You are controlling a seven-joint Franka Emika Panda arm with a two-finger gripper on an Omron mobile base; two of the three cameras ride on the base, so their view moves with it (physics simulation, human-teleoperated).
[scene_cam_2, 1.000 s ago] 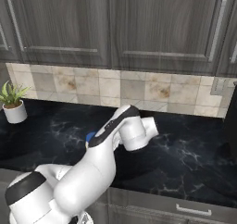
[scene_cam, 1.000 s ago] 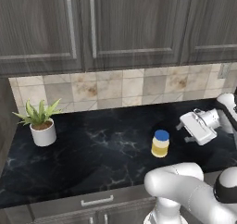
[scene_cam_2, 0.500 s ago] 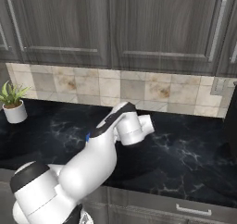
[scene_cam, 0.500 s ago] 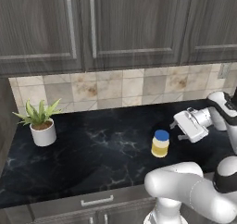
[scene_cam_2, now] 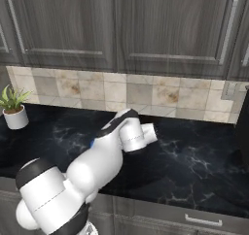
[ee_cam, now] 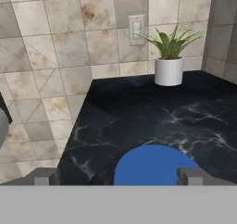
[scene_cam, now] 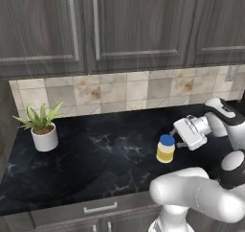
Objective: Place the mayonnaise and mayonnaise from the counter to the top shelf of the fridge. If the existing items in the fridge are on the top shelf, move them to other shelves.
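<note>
The jar (scene_cam: 166, 148) with the blue lid stands upright on the table (scene_cam: 95, 154), its long axis vertical, and the jaws (scene_cam: 176, 138) sit just beside it on the side toward the arm, pointing at it sideways at about lid height. From the hand view the lid (ee_cam: 155, 165) lies between the two fingertips (ee_cam: 44, 177), low and right of the middle, its right part behind the right tip; the jaws stand wide apart with nothing in them, and neither tip looks to touch the jar. The coming move seems to turn on that offset: the jar is to the right of the opening's middle, so a shift to the right and a short push forward, perhaps with a small drop so the tips meet the body rather than the lid, should bracket it before closing. Beyond the jar, well apart from the jaws, a potted plant (scene_cam: 42, 128) stands near the tiled wall (scene_cam: 119, 89). The pot holds only its green plant; the jar is capped, its contents pale yellow.
</note>
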